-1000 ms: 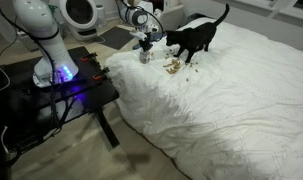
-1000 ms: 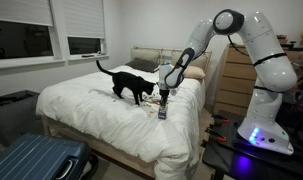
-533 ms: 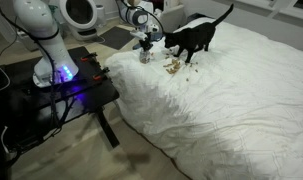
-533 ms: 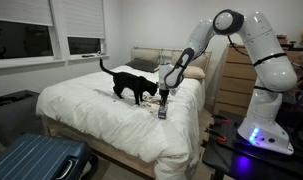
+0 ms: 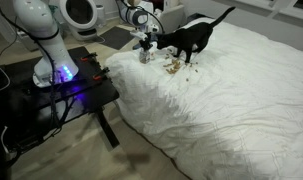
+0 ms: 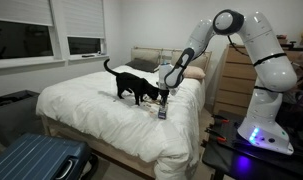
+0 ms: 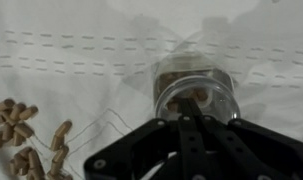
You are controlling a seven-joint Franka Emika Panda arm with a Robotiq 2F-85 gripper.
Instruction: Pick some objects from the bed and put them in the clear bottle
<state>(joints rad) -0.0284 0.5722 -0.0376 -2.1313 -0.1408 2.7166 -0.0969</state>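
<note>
The clear bottle (image 7: 223,100) stands upright on the bed's white duvet (image 7: 81,60), with tan pellets showing inside it. My gripper (image 7: 189,105) hangs right over its mouth, jaws pressed together; I see nothing between them. A loose cluster of tan-brown objects (image 7: 26,135) lies on the duvet to the left in the wrist view. In both exterior views the gripper (image 5: 145,44) (image 6: 164,97) is just above the bottle (image 5: 144,56) (image 6: 162,113), near the bed's edge (image 5: 231,100). The pellets (image 5: 173,67) lie beside the bottle.
A black cat (image 5: 191,37) (image 6: 139,88) stands on the bed, its head close to the gripper and the pellets. A black table (image 5: 66,90) carries the robot base beside the bed. A blue suitcase (image 6: 36,160) stands on the floor.
The jaws have closed the last bit over the bottle. The cat has stepped closer, its head now nearly at the gripper. The arm has stayed in place.
</note>
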